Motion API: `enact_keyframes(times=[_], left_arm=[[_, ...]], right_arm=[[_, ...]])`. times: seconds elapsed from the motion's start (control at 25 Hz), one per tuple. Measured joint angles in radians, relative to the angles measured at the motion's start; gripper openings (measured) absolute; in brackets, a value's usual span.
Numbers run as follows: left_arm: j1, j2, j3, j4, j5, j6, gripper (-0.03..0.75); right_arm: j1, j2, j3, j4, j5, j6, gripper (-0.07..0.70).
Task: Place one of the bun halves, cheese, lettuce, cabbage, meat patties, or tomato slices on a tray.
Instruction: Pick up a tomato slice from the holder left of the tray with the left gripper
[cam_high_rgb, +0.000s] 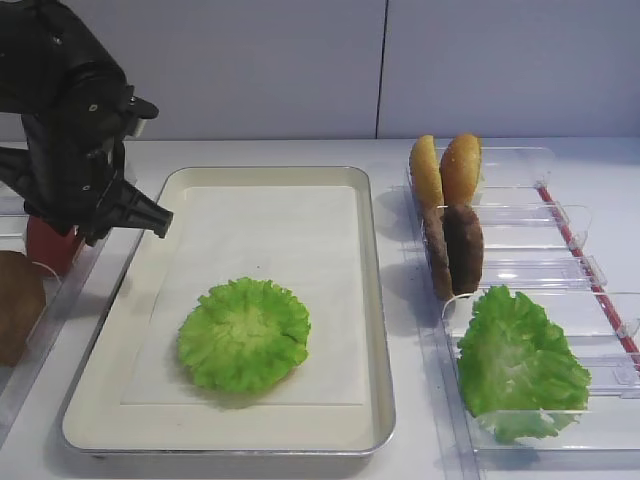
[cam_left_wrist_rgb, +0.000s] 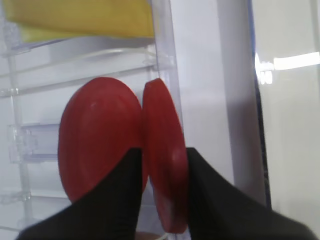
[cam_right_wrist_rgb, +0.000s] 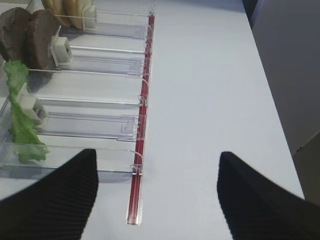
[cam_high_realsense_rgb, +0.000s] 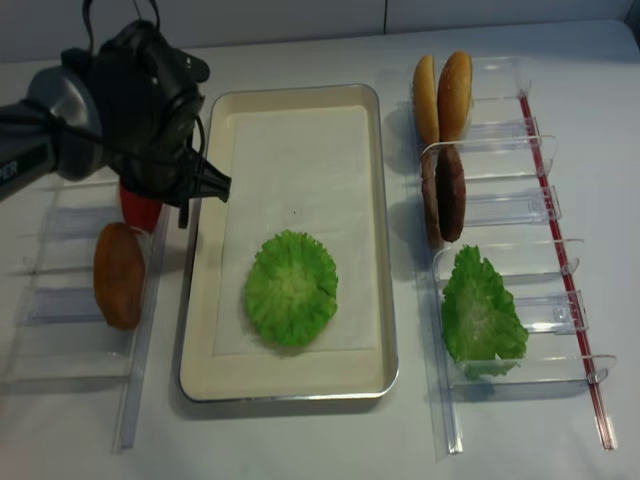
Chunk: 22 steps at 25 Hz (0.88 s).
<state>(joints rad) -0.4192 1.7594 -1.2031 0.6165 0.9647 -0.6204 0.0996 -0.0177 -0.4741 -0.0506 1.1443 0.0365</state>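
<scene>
Tomato slices, flat red discs, stand on edge in my clear plastic bin off the silver paper-lined tray's left edge. My left claw pinches one slice between its black fingers. My right claw gapes wide, holding nothing.

- A plain white tabletop carries everything.
- A large shallow silver metal tray lined with white paper lies flat at its middle.
- A row of clear plastic bins edged by a red strip rests just right of the tray.
- More clear plastic bins rest just left of the tray.
</scene>
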Motion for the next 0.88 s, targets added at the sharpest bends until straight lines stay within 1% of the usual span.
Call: enact_keyframes(times=[0.2, 0.32, 0.52, 0.72, 0.8, 0.88], left_arm=[[0.0, 0.0, 0.0, 0.001, 0.009, 0.0, 0.2], [-0.013, 0.0, 0.0, 0.007, 0.012, 0.0, 0.199], [-0.06, 0.0, 0.0, 0.055, 0.012, -0.019, 0.199], [-0.066, 0.0, 0.0, 0.073, 0.028, -0.038, 0.196], [-0.067, 0.0, 0.0, 0.08, 0.038, -0.045, 0.184], [-0.067, 0.0, 0.0, 0.081, 0.044, -0.052, 0.156]], right_arm=[[0.0, 0.0, 0.0, -0.001, 0.0, 0.0, 0.512], [0.0, 0.0, 0.0, -0.001, 0.0, 0.0, 0.512], [0.0, 0.0, 0.0, -0.001, -0.002, -0.002, 0.512], [0.0, 0.0, 0.0, -0.002, -0.002, -0.002, 0.512], [0.0, 0.0, 0.0, -0.002, -0.002, -0.002, 0.512], [0.0, 0.0, 0.0, -0.002, -0.002, -0.002, 0.512]])
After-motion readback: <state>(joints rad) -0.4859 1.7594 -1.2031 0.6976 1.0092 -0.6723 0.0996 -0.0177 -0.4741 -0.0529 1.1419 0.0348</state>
